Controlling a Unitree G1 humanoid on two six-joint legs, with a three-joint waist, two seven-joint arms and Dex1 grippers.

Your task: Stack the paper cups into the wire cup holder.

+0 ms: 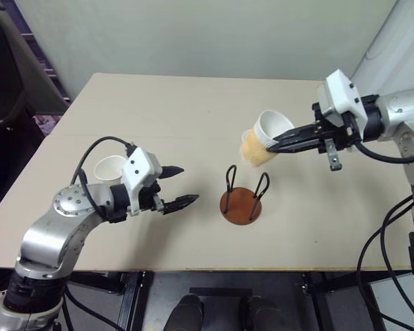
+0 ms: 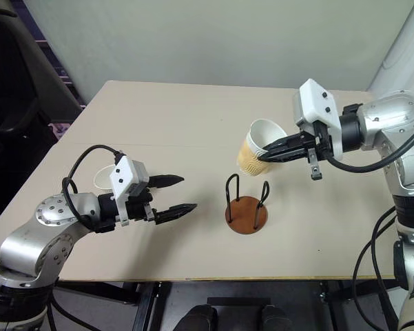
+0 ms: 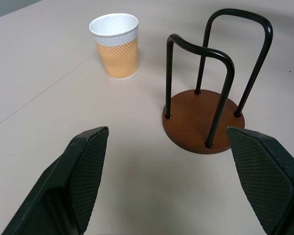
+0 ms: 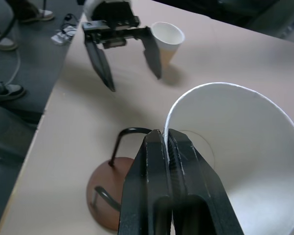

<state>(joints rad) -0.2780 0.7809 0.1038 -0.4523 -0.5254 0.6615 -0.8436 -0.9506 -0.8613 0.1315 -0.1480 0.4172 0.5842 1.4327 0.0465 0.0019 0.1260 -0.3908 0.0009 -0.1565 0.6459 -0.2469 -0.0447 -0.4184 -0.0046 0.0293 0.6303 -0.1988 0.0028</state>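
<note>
The right gripper (image 1: pixel 274 145) is pinched on the rim of a cup (image 1: pixel 262 140), one finger inside the mouth and one outside, and holds it in the air, tilted with its mouth up and toward the arm and its ribbed orange base pointing away. In the right wrist view the two black fingers (image 4: pixel 159 186) are pressed together on the thin white rim, with the cup's white inside (image 4: pixel 237 161) open beside them. The held cup hangs above and just behind the holder (image 1: pixel 241 205), apart from it; the holder's brown disc rests flat on the table (image 1: pixel 193 117) with its two black wire loops upright and nothing between them. The left gripper (image 1: pixel 177 186) hovers low over the table to the left of the holder, fingers spread wide and gripping nothing, pointing toward the holder; in the left wrist view its two fingertips (image 3: pixel 85 166) frame the holder (image 3: pixel 201 120) ahead, with bare table between. A second cup (image 1: pixel 110 167) stands upright on the table behind the left wrist, partly hidden by the arm and its black cable. The left wrist view shows another upright cup (image 3: pixel 116 45) on the table, beyond the holder and off to one side of it, well apart from the left fingers. Nothing lies between the held cup and the loops below it.
</note>
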